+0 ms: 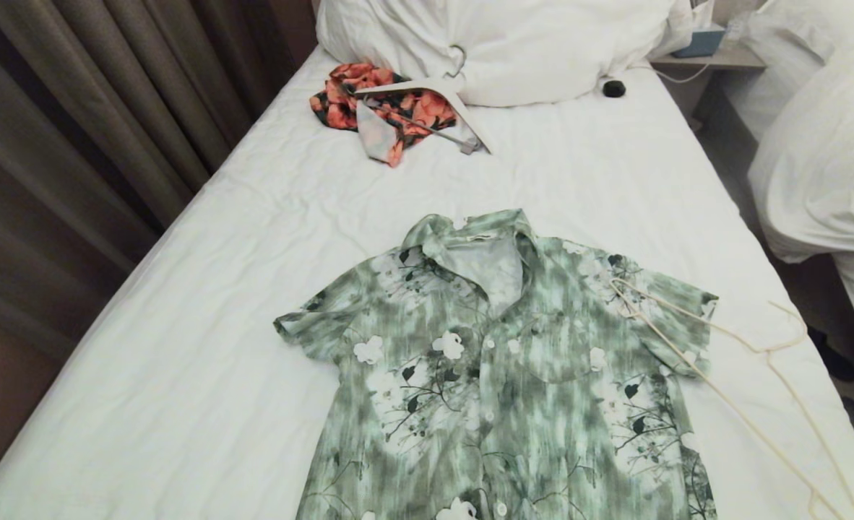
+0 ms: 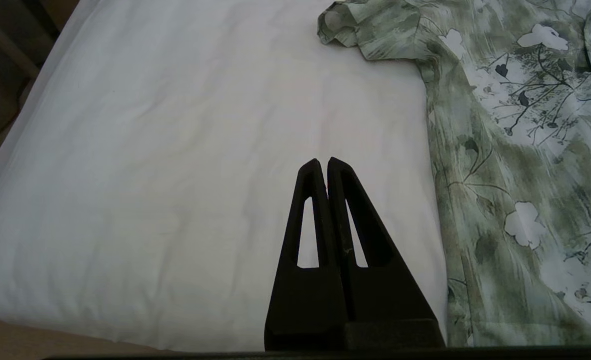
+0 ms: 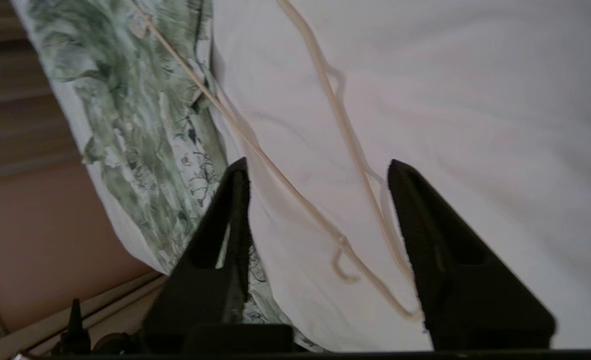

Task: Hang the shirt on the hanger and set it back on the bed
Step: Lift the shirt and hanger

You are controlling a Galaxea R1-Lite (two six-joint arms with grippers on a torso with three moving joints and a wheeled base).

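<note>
Curtains (image 1: pixel 73 144) flank the bed (image 1: pixel 217 289) beside neighbouring white bedding (image 1: pixel 824 166).

- The bed (image 1: pixel 253 238) wears a smooth white sheet, and everything below is placed from the shirt.
- The shirt (image 1: pixel 499 375) lies flat on it, front up, collar toward the pillows.
- The hanger (image 1: pixel 730 361) lies beside the shirt's left sleeve, one end resting on that sleeve.
- Beyond the collar lie an orange floral garment (image 1: pixel 369 108) and a white hanger (image 1: pixel 434 90) across it.
- Farther still, the pillows (image 1: pixel 499 43) and a small black object (image 1: pixel 614 88).
</note>
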